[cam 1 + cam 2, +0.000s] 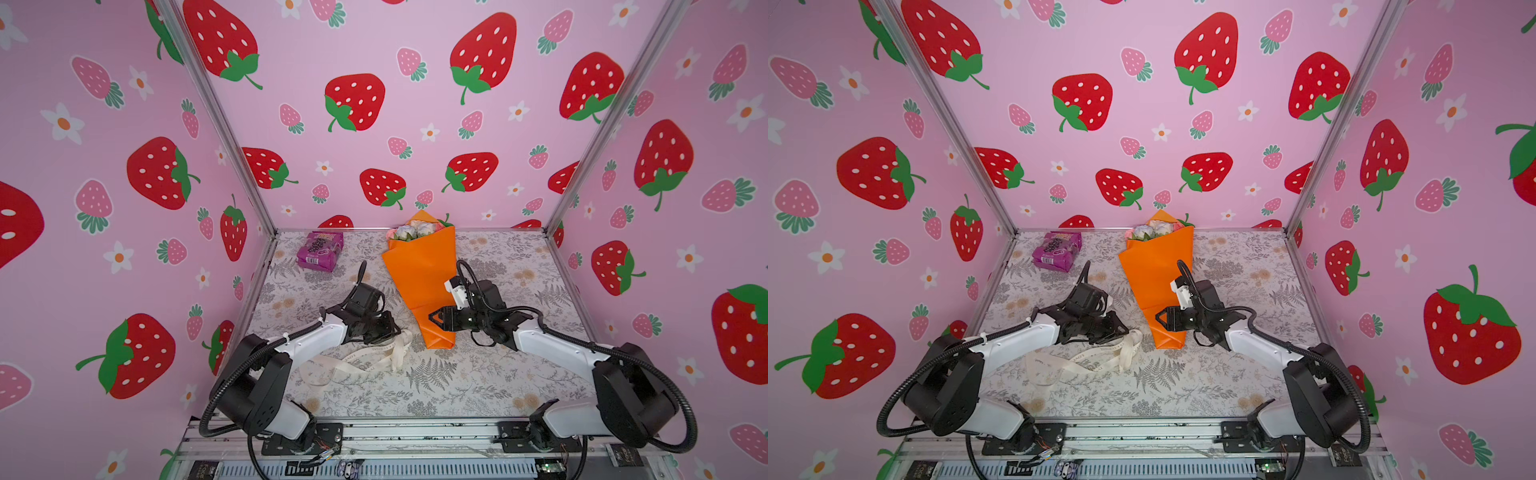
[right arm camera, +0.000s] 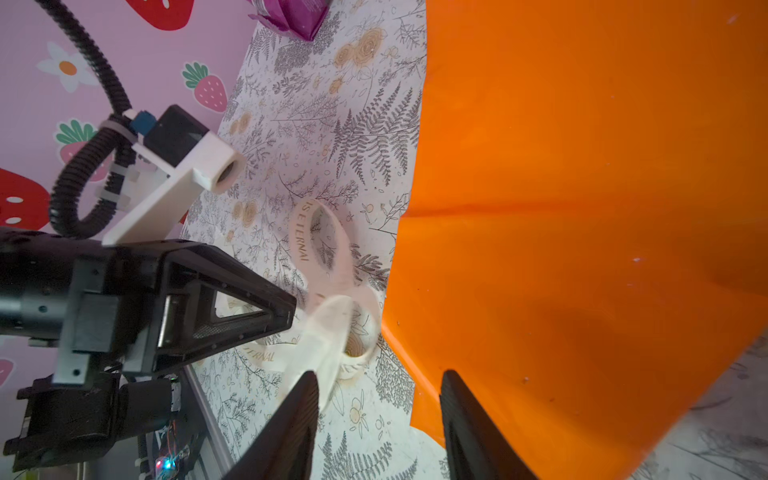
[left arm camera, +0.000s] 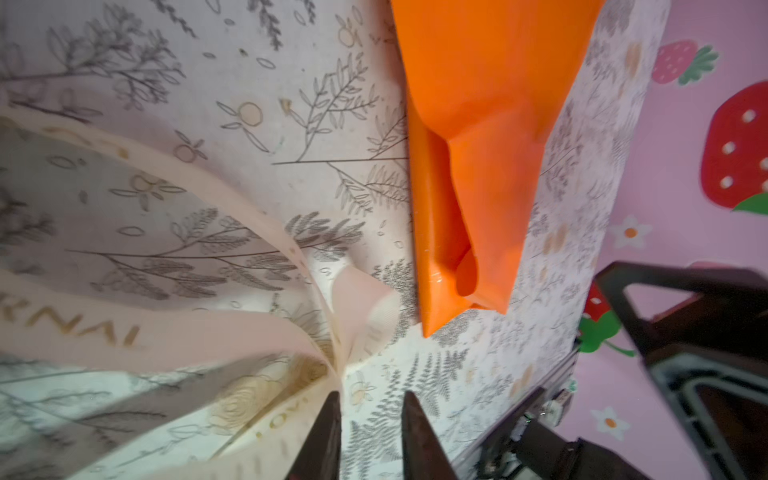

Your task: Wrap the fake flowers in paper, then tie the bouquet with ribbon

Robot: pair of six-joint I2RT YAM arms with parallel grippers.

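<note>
The bouquet of fake flowers (image 1: 419,274) lies flat in the middle of the table (image 1: 478,374). Its wide end is at the back wall and its narrow end points toward me. The wrap is smooth, glossy orange paper folded into a long cone with creased flaps. White and pale pink rose heads (image 1: 415,230) bunch in the cone's mouth, with a bit of green leaf beside them. The paper hides the stems. In the left wrist view the cone's tip (image 3: 478,124) is a folded pocket, and I can't see what's inside.

A cream ribbon (image 1: 361,359), woven with gold print, sits in loose loops on the leaf-patterned table cover, just left of the cone's tip. A crinkly purple snack packet (image 1: 320,251) sits far back left, well apart from everything else.

The left gripper (image 3: 370,399) is low over the ribbon with its jaws a little apart and bare table showing in the gap. The ribbon folds bunch right against one fingertip (image 3: 332,411), but nothing is between the two.

The right gripper (image 2: 380,382) is spread wider, side-on at the cone's narrow end. The paper edge (image 2: 582,208) lies beneath its far finger (image 2: 457,411). I see no pinch, and I can't tell whether it touches.
</note>
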